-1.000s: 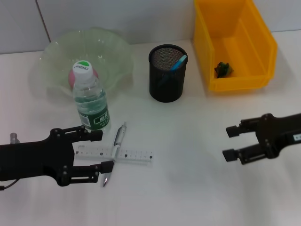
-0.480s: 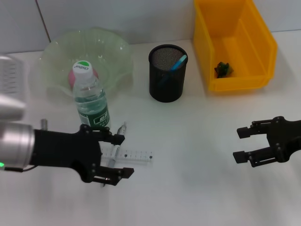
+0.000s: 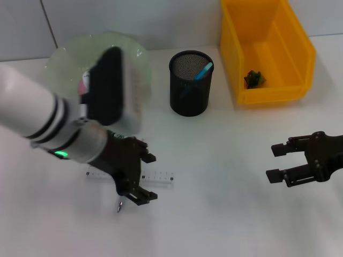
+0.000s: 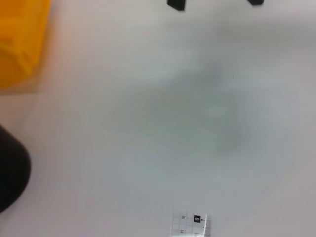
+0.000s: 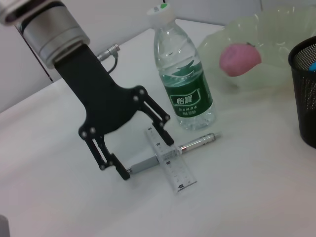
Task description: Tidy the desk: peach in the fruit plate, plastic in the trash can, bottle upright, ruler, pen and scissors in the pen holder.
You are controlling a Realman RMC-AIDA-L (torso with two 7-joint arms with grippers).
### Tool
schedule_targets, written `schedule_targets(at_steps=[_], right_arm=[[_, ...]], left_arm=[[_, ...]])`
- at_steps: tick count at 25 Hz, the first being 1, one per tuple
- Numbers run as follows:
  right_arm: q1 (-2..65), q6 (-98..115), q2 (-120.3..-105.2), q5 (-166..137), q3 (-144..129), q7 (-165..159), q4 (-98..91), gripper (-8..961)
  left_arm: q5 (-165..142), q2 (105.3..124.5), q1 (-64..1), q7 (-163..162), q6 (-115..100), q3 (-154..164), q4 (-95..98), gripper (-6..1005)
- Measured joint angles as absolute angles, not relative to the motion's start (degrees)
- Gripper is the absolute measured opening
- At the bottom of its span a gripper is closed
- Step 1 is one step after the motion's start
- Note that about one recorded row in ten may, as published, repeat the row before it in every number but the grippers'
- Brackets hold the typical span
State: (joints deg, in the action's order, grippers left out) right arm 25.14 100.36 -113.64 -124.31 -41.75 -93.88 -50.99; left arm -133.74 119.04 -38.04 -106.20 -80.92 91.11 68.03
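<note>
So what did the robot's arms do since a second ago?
The left gripper came down and a little to the right and turned to hang open over the ruler and pen, gripping nothing yet. The right gripper drew back a little to the right, also open. The bottle, peach, pen holder and bin stayed put.

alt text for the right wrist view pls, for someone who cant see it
The left gripper, open, hangs over a clear ruler that lies across a silver pen on a white table. Behind them stands an upright water bottle with a green label, then a pale green fruit plate holding a pink peach; a black mesh pen holder shows at the edge.
</note>
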Motion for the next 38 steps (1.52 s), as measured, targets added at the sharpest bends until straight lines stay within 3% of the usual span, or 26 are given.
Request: schedule_targets(at_steps=[11, 38], right_arm=[[25.5, 99.7, -113.78, -124.4, -41.9, -94.3, -51.1, 818], [28.5, 97.9, -115.63, -125.6, -42.6, -94.1, -50.2, 818]], left_arm=[[-139.9, 119.18, -46.9, -111.4, -76.4, 101.7, 63.8, 806], [-140.5, 119.18, -49.4, -110.9, -74.9, 104.4, 58.2, 802]])
